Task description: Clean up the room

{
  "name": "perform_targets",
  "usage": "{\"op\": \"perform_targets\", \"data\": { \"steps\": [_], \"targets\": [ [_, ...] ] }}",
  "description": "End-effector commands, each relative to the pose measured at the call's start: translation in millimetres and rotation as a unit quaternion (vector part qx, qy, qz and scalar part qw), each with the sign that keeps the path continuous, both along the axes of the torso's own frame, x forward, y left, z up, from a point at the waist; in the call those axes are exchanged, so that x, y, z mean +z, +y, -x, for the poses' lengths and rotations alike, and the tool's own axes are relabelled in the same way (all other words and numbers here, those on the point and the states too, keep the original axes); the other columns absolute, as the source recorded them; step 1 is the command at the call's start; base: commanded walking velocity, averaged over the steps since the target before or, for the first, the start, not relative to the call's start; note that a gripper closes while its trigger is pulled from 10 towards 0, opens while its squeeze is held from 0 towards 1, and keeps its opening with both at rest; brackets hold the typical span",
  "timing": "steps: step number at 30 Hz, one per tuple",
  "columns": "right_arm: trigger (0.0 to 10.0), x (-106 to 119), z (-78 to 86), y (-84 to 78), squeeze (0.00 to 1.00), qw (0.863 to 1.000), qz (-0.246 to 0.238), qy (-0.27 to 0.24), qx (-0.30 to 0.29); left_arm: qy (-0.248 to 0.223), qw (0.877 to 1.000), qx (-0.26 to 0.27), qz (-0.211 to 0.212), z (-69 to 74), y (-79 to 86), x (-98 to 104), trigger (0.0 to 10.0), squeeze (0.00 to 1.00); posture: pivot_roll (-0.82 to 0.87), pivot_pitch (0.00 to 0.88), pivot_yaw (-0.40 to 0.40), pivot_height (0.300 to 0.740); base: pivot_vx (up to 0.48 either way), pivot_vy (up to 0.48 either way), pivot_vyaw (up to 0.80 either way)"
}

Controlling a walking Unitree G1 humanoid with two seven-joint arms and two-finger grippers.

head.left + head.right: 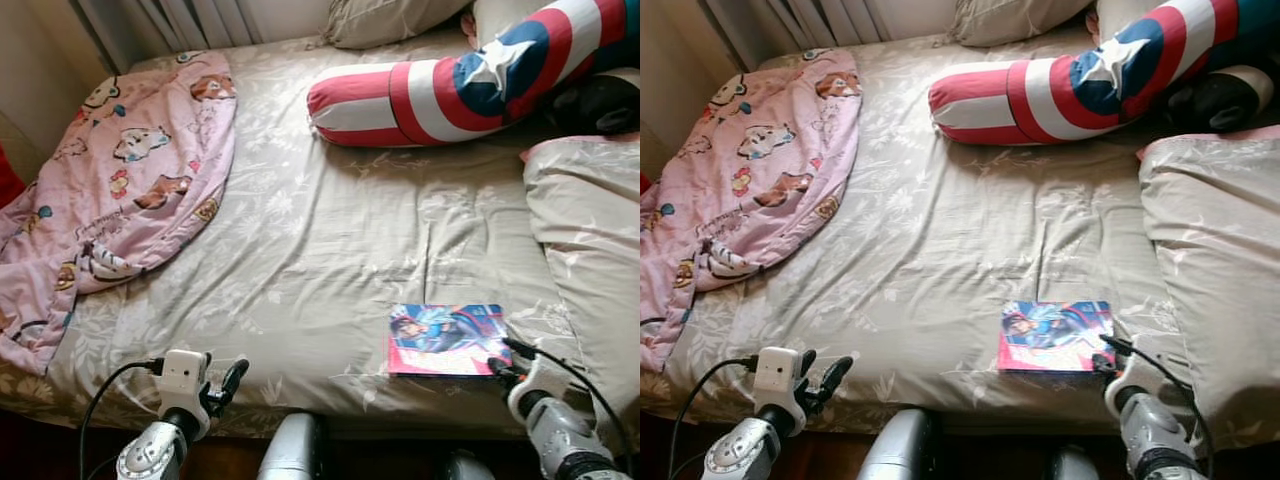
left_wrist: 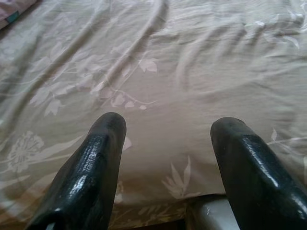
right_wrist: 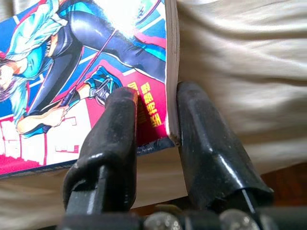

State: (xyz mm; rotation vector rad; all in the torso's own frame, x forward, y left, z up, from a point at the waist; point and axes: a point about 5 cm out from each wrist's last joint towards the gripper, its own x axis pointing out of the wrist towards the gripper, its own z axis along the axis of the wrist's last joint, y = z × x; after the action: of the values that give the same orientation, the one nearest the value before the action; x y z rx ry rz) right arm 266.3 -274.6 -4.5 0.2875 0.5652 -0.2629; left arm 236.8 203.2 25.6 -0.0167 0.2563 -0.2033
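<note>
Your right gripper [image 3: 153,129] is open astride the near corner of the comic book [image 1: 447,340], one finger lying on the glossy cover, the other against the page edge. A bite there would be shallow and off to one corner, so I'd expect the book to sag or swing away from the fingers when you lift it, and the slick cover could slip out altogether. The book lies flat on the bed sheet [image 1: 320,250], close to the mattress edge nearest you, so a slip may send it off onto the floor below. Just beyond the gripper on its outer side a folded duvet [image 1: 590,240] rises and crowds that way; inward the sheet is open. Your left gripper [image 2: 165,158] hovers released over bare sheet. Farther off lie the striped bolster [image 1: 440,90] and pink blanket [image 1: 120,190].
</note>
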Motion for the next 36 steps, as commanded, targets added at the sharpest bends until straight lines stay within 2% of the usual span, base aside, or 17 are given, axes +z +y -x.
{"op": "perform_targets", "data": {
  "steps": [1,9,10,11,12,13,20,21,22,23,27,30,34,36],
  "targets": [
    [10.0,-2.3,2.0,0.4,0.00,1.000,0.016,0.009,-0.004,0.016,1.000,0.006,-0.007,5.3,4.2,-5.1,10.0,0.00,0.21,0.177,0.152,0.645,0.000,0.000,0.00],
    [10.0,-6.3,2.9,7.5,0.00,0.999,0.030,0.021,0.015,0.017,1.000,0.006,-0.006,4.6,2.7,-5.7,10.0,0.00,0.21,0.175,0.151,0.645,0.000,0.000,0.00],
    [10.0,-6.0,2.3,8.1,0.60,0.999,0.034,0.021,0.019,0.017,1.000,0.006,-0.006,4.6,2.7,-5.8,10.0,0.00,0.21,0.175,0.151,0.645,0.000,0.000,0.00],
    [10.0,-5.7,1.8,8.2,0.95,0.999,0.041,0.023,0.022,0.017,1.000,0.006,-0.006,4.7,2.9,-5.8,10.0,0.00,0.21,0.175,0.152,0.645,0.000,0.000,0.00],
    [10.0,-5.4,1.5,8.3,0.95,0.998,0.046,0.024,0.025,0.017,1.000,0.006,-0.006,4.7,3.0,-5.9,10.0,0.00,0.21,0.175,0.152,0.645,0.000,0.000,0.00],
    [10.0,-4.5,0.7,7.5,1.00,0.998,0.055,0.025,0.023,0.018,1.000,0.006,-0.007,4.9,3.3,-6.1,10.0,0.00,0.21,0.174,0.151,0.645,0.000,0.000,0.00],
    [10.0,5.2,-6.0,0.0,0.99,0.996,0.089,0.008,0.004,0.020,1.000,0.006,-0.005,4.6,1.9,-7.4,10.0,0.00,0.20,0.174,0.152,0.645,0.000,0.000,0.00],
    [10.0,9.0,-8.7,-1.4,0.79,0.996,0.090,-0.006,-0.003,0.021,1.000,0.006,-0.005,4.4,1.7,-7.9,10.0,0.00,0.20,0.173,0.152,0.645,0.000,0.000,0.00],
    [10.0,9.0,-8.7,-1.4,0.79,0.996,0.090,-0.006,-0.003,0.021,1.000,0.006,-0.005,4.4,1.7,-7.9,10.0,0.00,0.20,0.173,0.152,0.645,0.000,0.000,0.00],
    [10.0,12.2,-11.0,-1.9,0.02,0.996,0.092,-0.021,-0.006,0.022,1.000,0.006,-0.004,4.1,1.4,-8.5,10.0,0.00,0.20,0.171,0.150,0.645,0.000,0.000,0.00],
    [10.0,14.6,-14.3,7.7,0.00,0.993,0.102,-0.055,0.019,0.024,1.000,0.013,0.000,2.2,1.7,-11.2,10.0,0.00,0.18,0.159,0.138,0.645,0.000,0.000,0.00],
    [10.0,12.9,-13.1,16.8,0.00,0.993,0.074,-0.086,0.021,0.031,0.999,0.029,0.009,0.3,2.8,-14.7,10.0,0.00,0.17,0.151,0.129,0.645,0.000,0.000,0.00],
    [10.0,-2.1,0.0,35.5,0.00,0.993,0.064,-0.086,0.048,0.040,0.998,0.042,0.021,-4.3,0.2,-19.8,10.0,0.00,0.14,0.137,0.117,0.655,0.000,0.000,0.00],
    [10.0,-14.3,10.9,46.1,0.00,0.994,0.056,-0.067,0.070,0.044,0.998,0.044,0.026,-7.9,-3.6,-22.6,10.0,0.00,0.12,0.123,0.104,0.675,0.000,0.000,0.00]
  ]
}}
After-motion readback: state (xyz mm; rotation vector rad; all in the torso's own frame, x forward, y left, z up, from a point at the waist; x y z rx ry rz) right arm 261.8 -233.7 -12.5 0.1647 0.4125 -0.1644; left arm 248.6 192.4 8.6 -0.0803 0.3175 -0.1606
